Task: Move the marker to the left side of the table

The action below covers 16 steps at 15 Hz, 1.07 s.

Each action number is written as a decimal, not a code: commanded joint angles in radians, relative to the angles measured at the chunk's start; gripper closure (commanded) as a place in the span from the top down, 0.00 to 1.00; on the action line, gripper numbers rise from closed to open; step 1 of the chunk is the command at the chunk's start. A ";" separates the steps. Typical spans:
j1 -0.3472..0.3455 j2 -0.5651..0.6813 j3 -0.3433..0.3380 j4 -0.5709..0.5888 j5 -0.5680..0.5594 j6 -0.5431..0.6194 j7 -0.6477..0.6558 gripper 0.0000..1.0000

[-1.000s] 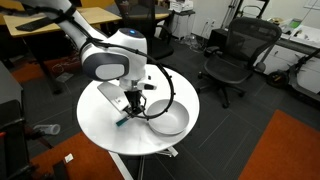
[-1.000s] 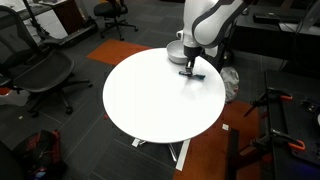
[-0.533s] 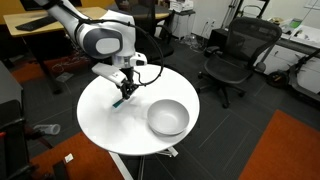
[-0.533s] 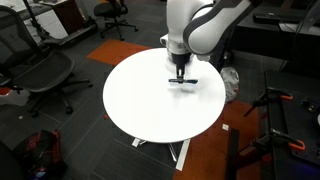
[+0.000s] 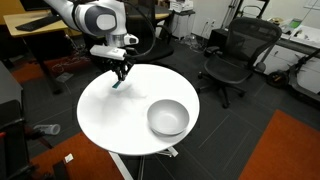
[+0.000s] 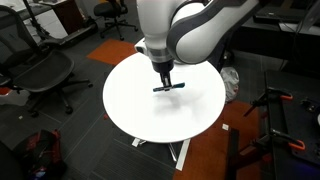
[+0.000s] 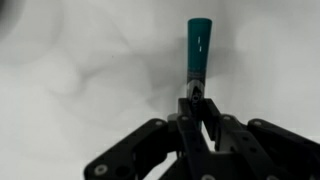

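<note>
Gripper: your gripper (image 5: 120,72) pointed down over the upper left part of the tabletop in an exterior view; its fingers were drawn narrow and clamped on the marker; in the wrist view the black fingers (image 7: 186,112) met around the pen's dark middle
Marker: the marker (image 5: 118,83) hung at the fingertips, just inside the table's upper left rim; in an exterior view the marker (image 6: 171,87) lay level and crosswise under the gripper, near the middle of the frame; in the wrist view its teal barrel (image 7: 198,48) ran straight up from the fingers toward the top edge; it hung clear of the tabletop
Table: the table (image 5: 115,125) was round and white-topped; the wrist view showed the top as a pale, faintly mottled sheet
Bowl: a white bowl (image 5: 168,117) sat on the lower right part of the tabletop, well apart from the gripper
Arm: your white arm (image 6: 185,30) filled the top centre of an exterior view and reached in from the upper left in the other
Floor: dark grey carpet lay around the table; an orange patch (image 5: 290,150) took the lower right corner
Room: a black office chair (image 5: 232,55) stood to the right of the table; a wooden desk (image 5: 45,22) stood in the upper left; the same office chair (image 6: 40,70) stood at the left edge of an exterior view
</note>
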 commanded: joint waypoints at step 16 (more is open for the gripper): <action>0.098 0.095 -0.016 0.183 0.037 -0.008 0.359 0.05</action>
